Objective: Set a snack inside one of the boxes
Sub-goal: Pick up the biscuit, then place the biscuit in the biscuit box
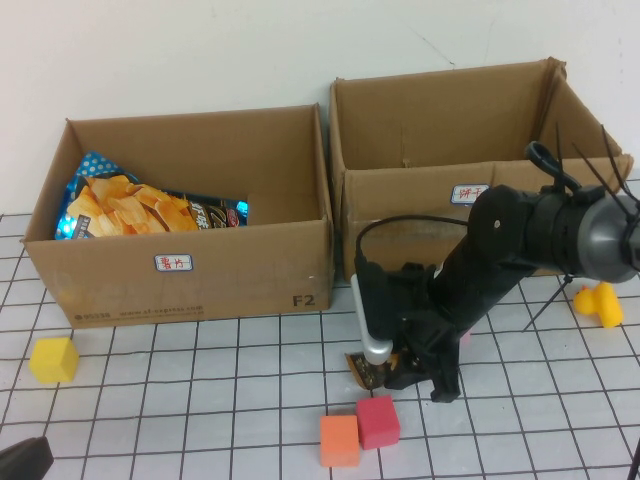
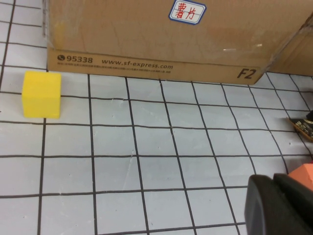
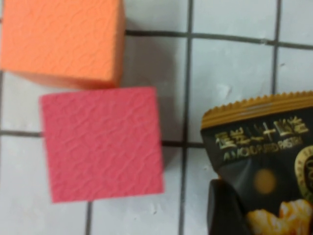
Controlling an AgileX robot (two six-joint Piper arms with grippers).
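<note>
A black snack packet (image 3: 264, 147) with a gold edge lies on the gridded table in front of the right box (image 1: 400, 215); it also shows in the high view (image 1: 357, 367). My right gripper (image 1: 385, 375) is down on it and shut on the packet, with one black finger (image 3: 222, 208) against its creased side. The left box (image 1: 180, 265) holds a blue chips bag (image 1: 130, 205). My left gripper (image 1: 20, 460) sits shut and empty at the table's near left corner; its fingers (image 2: 279, 205) show in the left wrist view.
A red cube (image 1: 378, 421) and an orange cube (image 1: 339, 440) lie just in front of the right gripper. A yellow cube (image 1: 53, 360) sits at the left, and a yellow duck (image 1: 598, 303) at the right by the right box.
</note>
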